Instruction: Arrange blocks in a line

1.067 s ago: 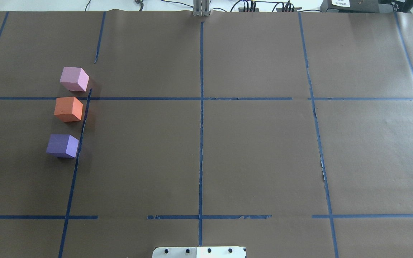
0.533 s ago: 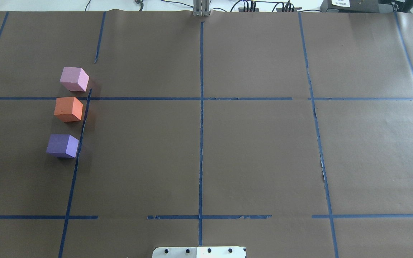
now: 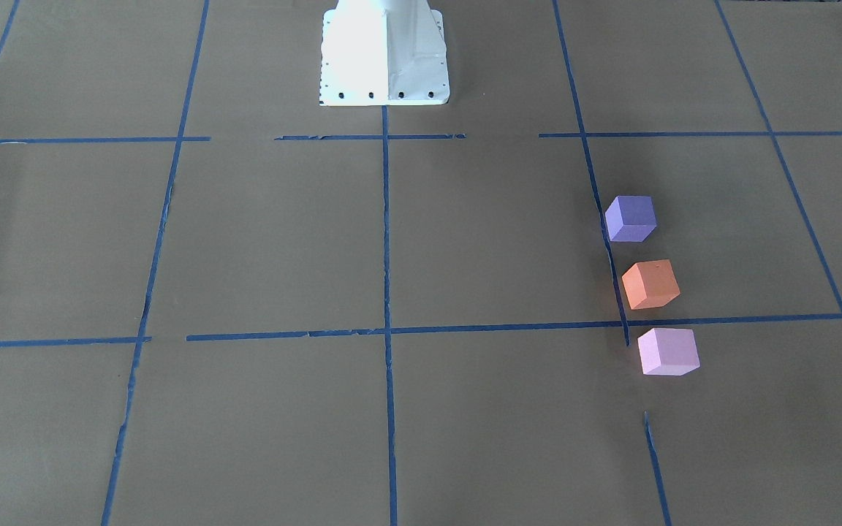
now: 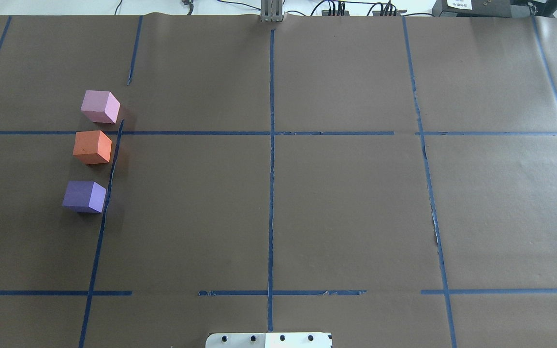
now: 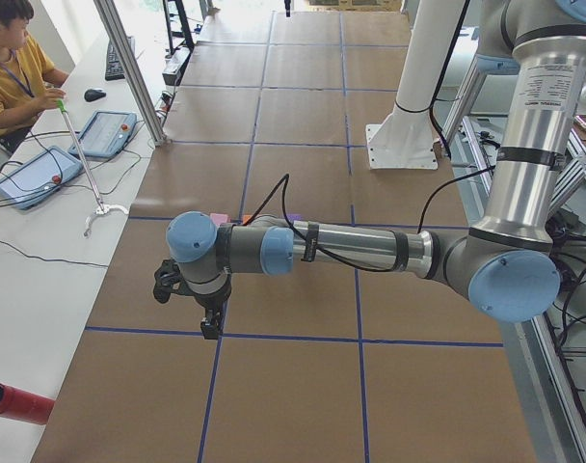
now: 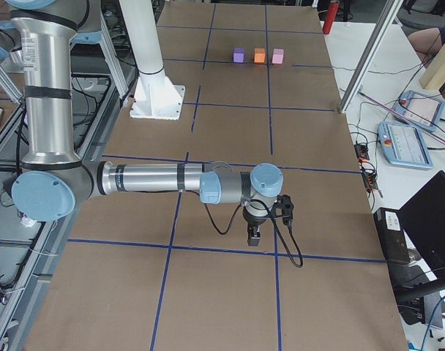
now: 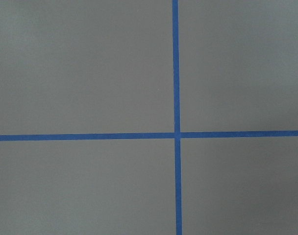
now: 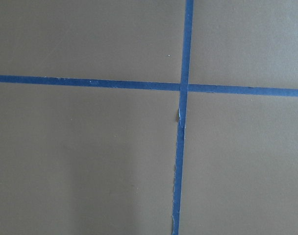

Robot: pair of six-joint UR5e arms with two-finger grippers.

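Observation:
Three cubes stand in a near-straight row on the brown paper at the table's left side: the pale pink block (image 4: 99,107) farthest from me, the orange block (image 4: 92,147) in the middle, the violet-purple block (image 4: 84,196) nearest. They also show front-facing as pink (image 3: 667,351), orange (image 3: 650,284) and purple (image 3: 631,218). My left gripper (image 5: 209,323) hangs over a tape crossing beyond the table's left part. My right gripper (image 6: 254,235) hangs far from the blocks at the other end. I cannot tell whether either is open or shut.
The white robot base (image 3: 383,55) stands at the table's near middle edge. Blue tape lines (image 4: 271,169) divide the brown paper into squares. An operator (image 5: 13,68) sits at a side bench with teach pendants (image 5: 100,135).

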